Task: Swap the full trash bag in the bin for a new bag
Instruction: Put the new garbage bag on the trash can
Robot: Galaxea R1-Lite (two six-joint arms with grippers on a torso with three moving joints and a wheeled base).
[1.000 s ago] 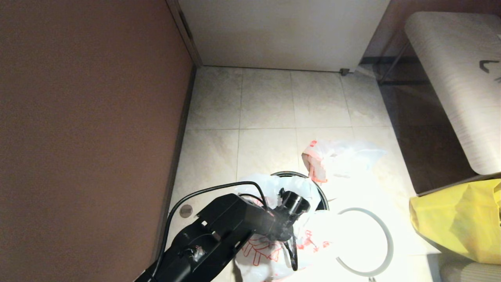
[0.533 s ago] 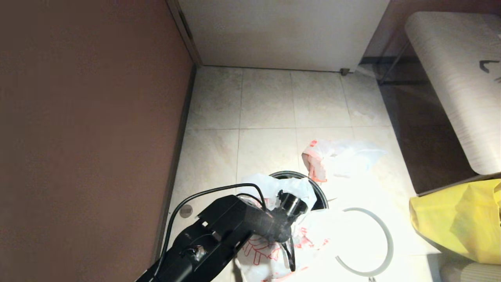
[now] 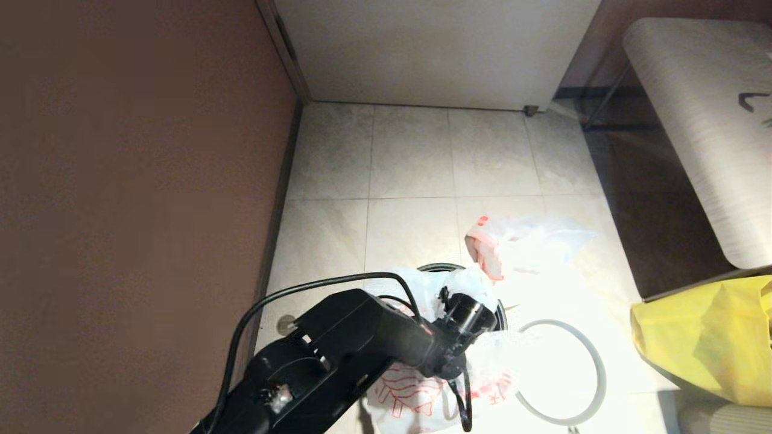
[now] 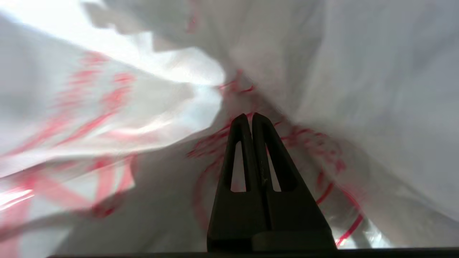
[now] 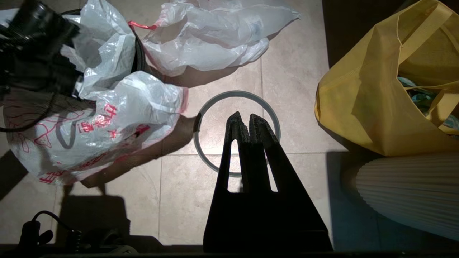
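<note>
The full trash bag (image 3: 416, 395), bulging white plastic with red print, hangs at the near side of the bin (image 3: 435, 266), whose black rim peeks out behind it. In the right wrist view the bag (image 5: 89, 125) swells beside the bin (image 5: 137, 57). My left gripper (image 4: 250, 116) is shut, wrapped in the bag's film; the wrist hides its fingers in the head view. The bin's grey hoop (image 3: 602, 374) lies on the floor. The new bag (image 3: 525, 241) lies crumpled and flat beyond the bin. My right gripper (image 5: 245, 116) hangs shut and empty above the hoop (image 5: 236, 92).
A big yellow bag (image 3: 705, 337) stands at the right, with a pale ribbed object (image 5: 408, 193) next to it. A light bench (image 3: 699, 120) fills the far right. A brown wall (image 3: 132, 211) runs along the left. A cable dangles from my left wrist.
My left arm has risen and swung a little to the right, and the printed bag has shifted with it toward the hoop.
</note>
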